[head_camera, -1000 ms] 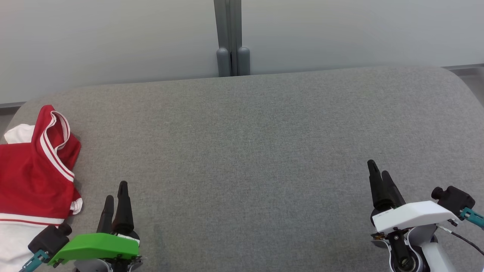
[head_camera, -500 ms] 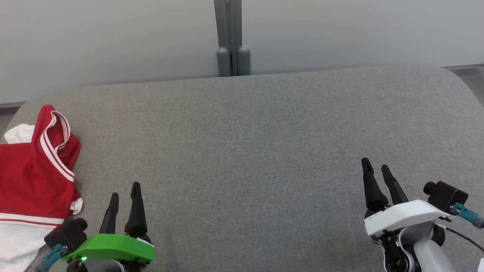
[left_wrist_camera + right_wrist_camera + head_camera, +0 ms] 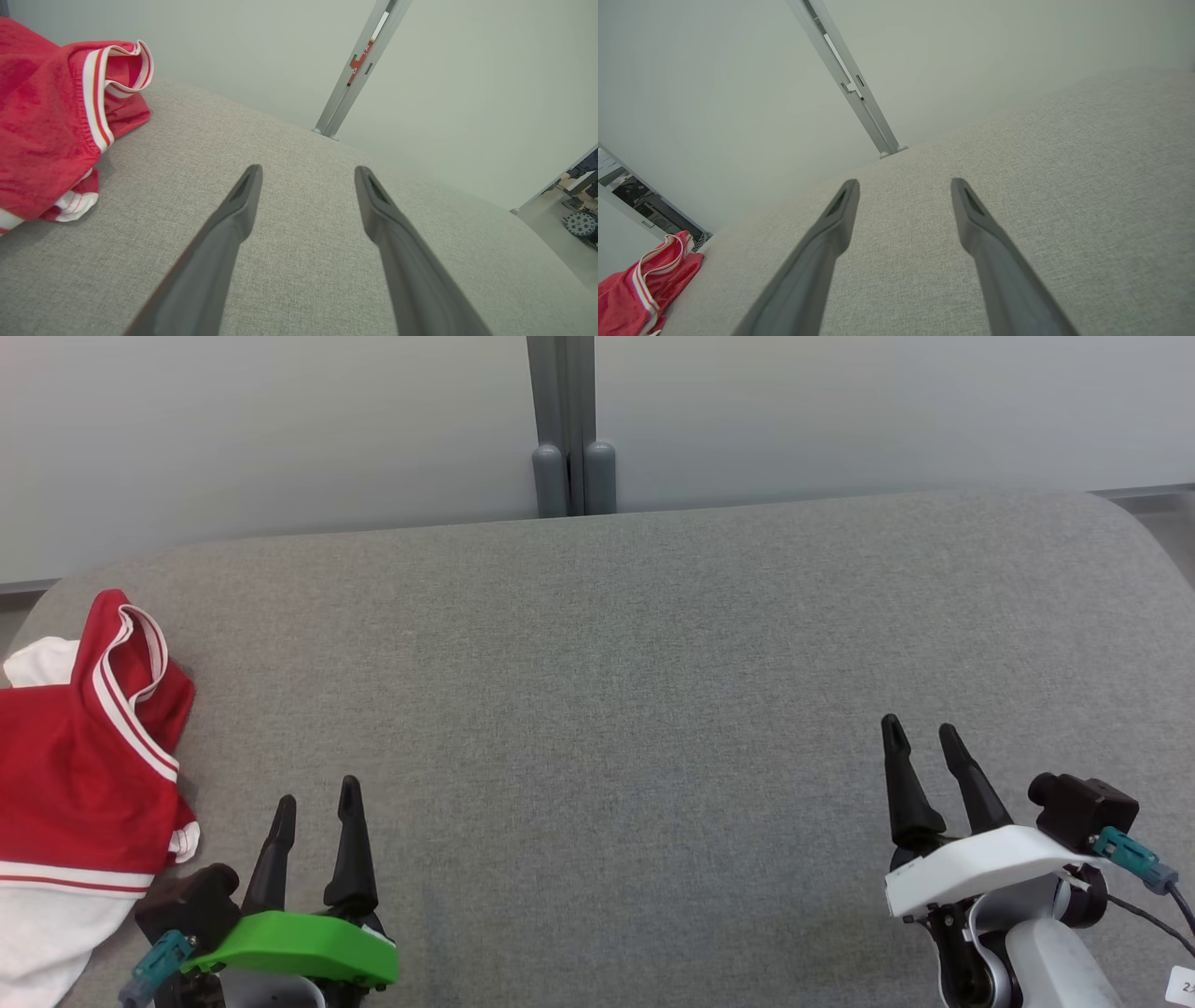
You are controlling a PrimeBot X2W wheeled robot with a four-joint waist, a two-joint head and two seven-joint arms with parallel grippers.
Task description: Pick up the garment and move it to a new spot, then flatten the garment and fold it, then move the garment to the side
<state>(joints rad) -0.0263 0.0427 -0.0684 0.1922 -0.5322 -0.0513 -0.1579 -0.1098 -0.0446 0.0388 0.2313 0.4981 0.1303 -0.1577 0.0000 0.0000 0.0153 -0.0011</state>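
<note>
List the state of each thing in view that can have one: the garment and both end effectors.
garment: bunched up, not flattened or folded, lying at the left end of the grey padded surface, gripped by nothing.
left end effector: open, empty, fingers just right of the garment and apart from it.
right end effector: open, empty, over bare surface on the right side.
</note>
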